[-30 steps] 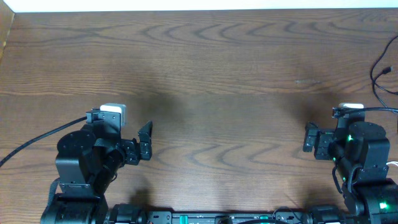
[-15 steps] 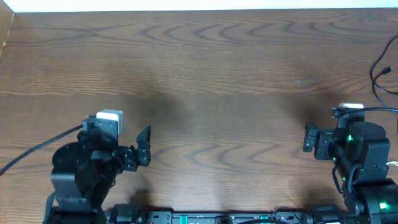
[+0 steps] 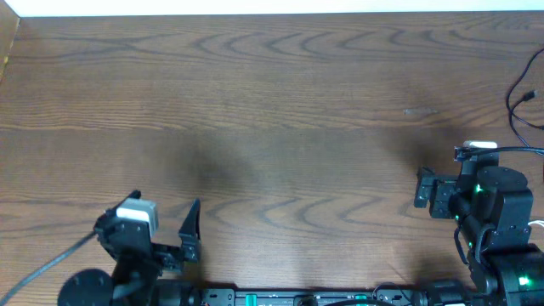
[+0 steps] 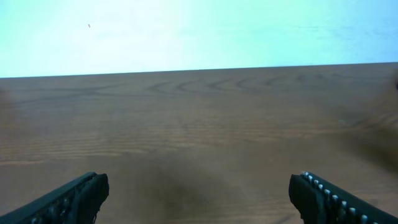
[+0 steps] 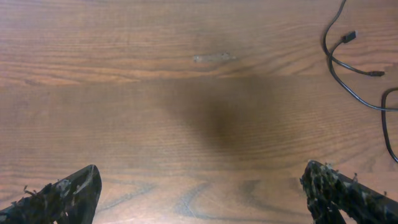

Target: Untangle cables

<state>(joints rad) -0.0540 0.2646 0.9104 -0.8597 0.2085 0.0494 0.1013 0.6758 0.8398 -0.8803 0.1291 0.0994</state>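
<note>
The cables [image 3: 512,100] are thin black cords lying loose on the brown wooden table [image 3: 289,102] at the far right edge of the overhead view, about a third of the way down. In the right wrist view they sit in the upper right corner [image 5: 324,45] as slack curves crossing one another, with a small dark plug [image 5: 350,36] on one end. Their long run goes mostly top to bottom in the frame, bowing toward the left. They pass out of the right and top edges, so how many there are cannot be told. The right gripper [image 3: 422,189] sits at lower right, below the cords and apart from them, jaws spread and empty [image 5: 199,196]. The left gripper [image 3: 189,240] is at lower left, well apart, also spread wide and holding nothing [image 4: 199,202].
</note>
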